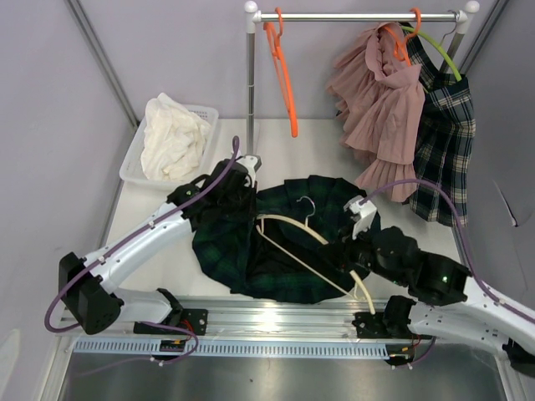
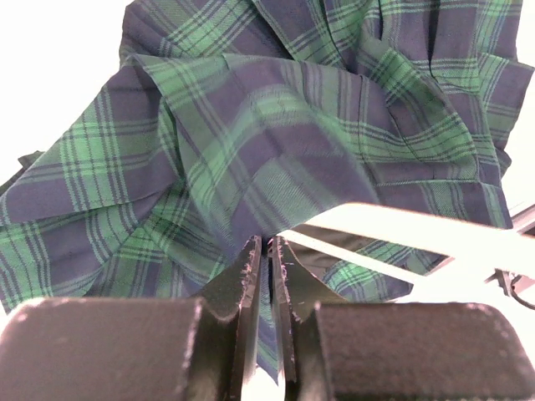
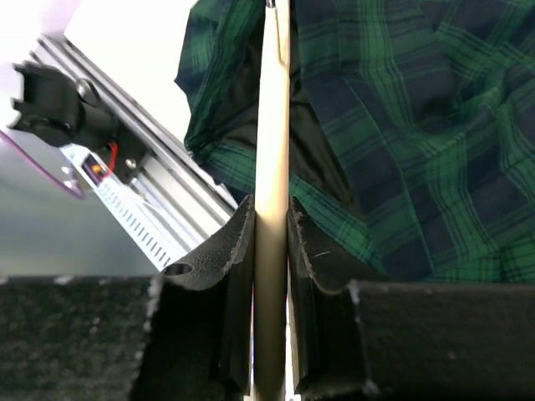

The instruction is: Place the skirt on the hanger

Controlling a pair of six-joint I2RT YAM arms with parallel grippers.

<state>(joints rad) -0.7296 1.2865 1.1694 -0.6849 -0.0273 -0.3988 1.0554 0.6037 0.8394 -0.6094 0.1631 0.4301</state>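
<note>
A dark green and navy plaid skirt (image 1: 276, 242) lies bunched on the white table (image 1: 326, 150). A cream hanger (image 1: 311, 234) with a metal hook lies across it, partly inside the fabric. My left gripper (image 1: 227, 194) is shut on a fold of the skirt (image 2: 251, 150) at its left edge, cloth pinched between the jaws (image 2: 269, 251). My right gripper (image 1: 344, 257) is shut on the hanger's arm (image 3: 272, 150) near its right end, over the skirt (image 3: 401, 125).
A clothes rail (image 1: 359, 16) stands at the back with an orange hanger (image 1: 282, 67), a pink skirt (image 1: 380, 109) and a plaid skirt (image 1: 443, 134) on a green hanger. A white basket (image 1: 132, 159) of white cloth sits at the back left. A metal rail (image 1: 267, 322) runs along the near edge.
</note>
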